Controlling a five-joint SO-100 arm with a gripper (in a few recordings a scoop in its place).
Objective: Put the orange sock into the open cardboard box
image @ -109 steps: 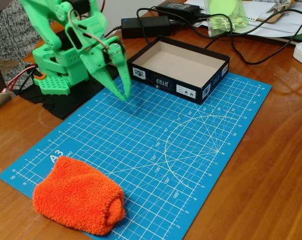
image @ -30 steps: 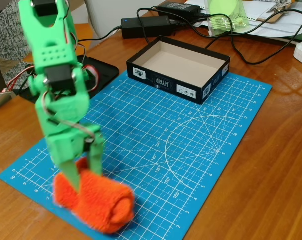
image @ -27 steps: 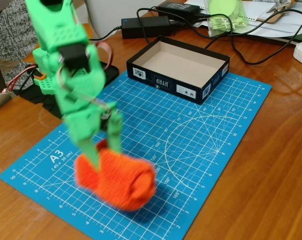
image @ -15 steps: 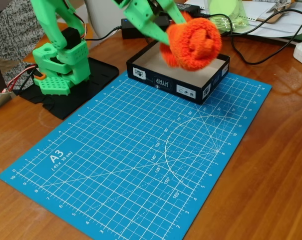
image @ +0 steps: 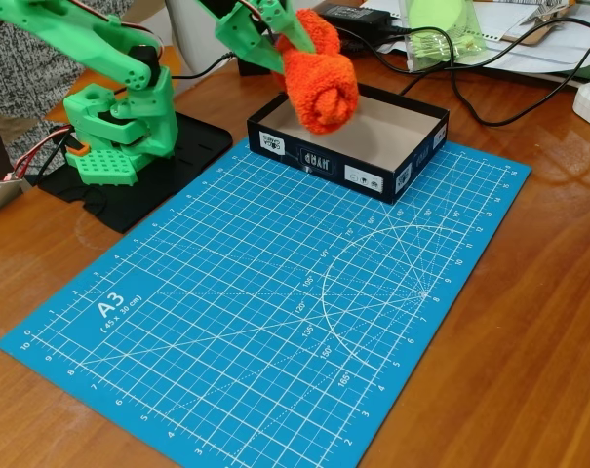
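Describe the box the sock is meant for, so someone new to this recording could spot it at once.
Start at the blue cutting mat; at its far edge sits the open cardboard box, a shallow tray. The claw holds the orange sock above it. Unlike the solid black power adapter behind it, it is open-topped, pale inside, with white labels.

From my fixed view, the sock (image: 319, 80) looks like fuzzy, matt terry cloth with a nubbly pile. The gripper (image: 275, 34) pinching it is bright green plastic, smooth with a faint sheen, as is the arm's base (image: 119, 122) at far left. The box (image: 351, 136) is cardboard, dark and slightly satin outside, plain matt tan inside. The blue mat (image: 275, 302) reads as smooth matt rubbery sheet. The table (image: 529, 322) is glossy varnished wood showing reflections.
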